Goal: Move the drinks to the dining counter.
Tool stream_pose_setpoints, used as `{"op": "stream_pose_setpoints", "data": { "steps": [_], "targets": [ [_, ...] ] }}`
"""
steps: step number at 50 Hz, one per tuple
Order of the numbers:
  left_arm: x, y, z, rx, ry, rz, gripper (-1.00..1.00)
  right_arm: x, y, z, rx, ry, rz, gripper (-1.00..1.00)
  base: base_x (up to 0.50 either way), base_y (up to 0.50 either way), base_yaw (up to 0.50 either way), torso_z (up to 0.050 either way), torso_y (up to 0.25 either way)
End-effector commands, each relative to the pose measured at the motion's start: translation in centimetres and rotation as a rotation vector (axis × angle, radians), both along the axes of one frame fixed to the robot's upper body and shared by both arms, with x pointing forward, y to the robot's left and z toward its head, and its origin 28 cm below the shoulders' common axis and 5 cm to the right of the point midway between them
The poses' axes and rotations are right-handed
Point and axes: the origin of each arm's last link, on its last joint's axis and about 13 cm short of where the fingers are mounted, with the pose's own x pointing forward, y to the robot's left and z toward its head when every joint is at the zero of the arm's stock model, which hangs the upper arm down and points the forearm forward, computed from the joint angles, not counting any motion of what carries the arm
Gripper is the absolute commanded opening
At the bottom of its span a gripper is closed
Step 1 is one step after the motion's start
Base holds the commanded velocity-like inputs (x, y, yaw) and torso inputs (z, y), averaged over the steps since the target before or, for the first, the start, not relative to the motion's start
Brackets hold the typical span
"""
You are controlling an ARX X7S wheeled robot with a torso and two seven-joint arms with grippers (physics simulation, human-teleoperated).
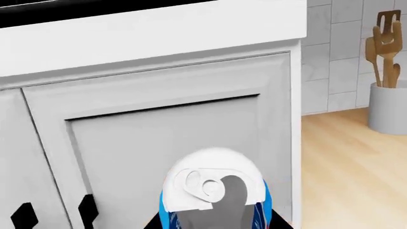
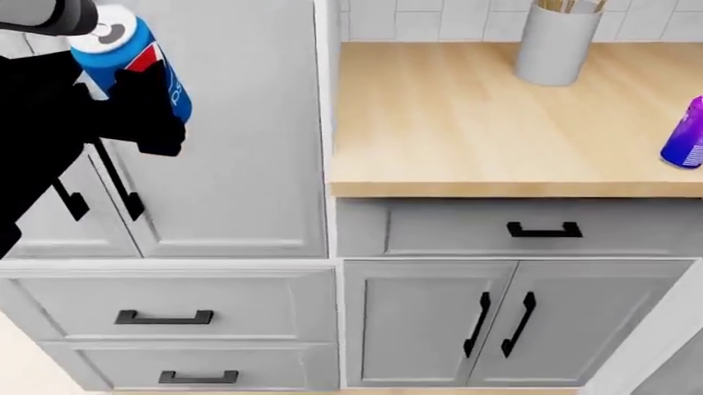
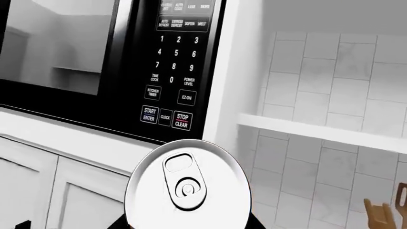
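Observation:
A blue Pepsi can is held upright in front of the tall grey cabinet, high in the left of the head view. My left gripper is shut on it. The left wrist view looks down on its white lid, with black fingers on both sides. My right gripper is shut on another can whose silver lid fills the right wrist view. Its sides are hidden, and this gripper is outside the head view. A slim purple can stands on the tan worktop at its right edge. The dining counter is out of view.
A white crock of wooden utensils stands at the back of the worktop against the tiled wall. Grey drawers and doors with black handles sit under the worktop. The right wrist view faces a black microwave built in above cabinet doors.

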Motion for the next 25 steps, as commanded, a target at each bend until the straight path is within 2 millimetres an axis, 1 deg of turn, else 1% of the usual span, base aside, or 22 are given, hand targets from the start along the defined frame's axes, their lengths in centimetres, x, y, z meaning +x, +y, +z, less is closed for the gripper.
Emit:
{"op": "stream_pose_setpoints", "data": {
  "steps": [1,11,25],
  "targets": [
    [0.04,-0.02,-0.07,-0.004,-0.001,0.003,-1.0,-0.08,-0.12,0.05,-0.01,-0.02,-0.002,-1.0,-0.26,0.5,0.0,0.0,0.0],
    [0.19,-0.16,-0.25,0.002,0.002,-0.005,-1.0,-0.02,-0.22,-0.17,-0.027,-0.033,-0.008,-1.0,-0.23,0.5,0.0,0.0,0.0],
    [0.18,-0.13,-0.43,0.005,0.005,-0.012,-1.0,0.02,-0.08,-0.2,-0.054,-0.057,-0.006,-1.0,-0.01,0.5,0.0,0.0,0.0]
  ]
}}
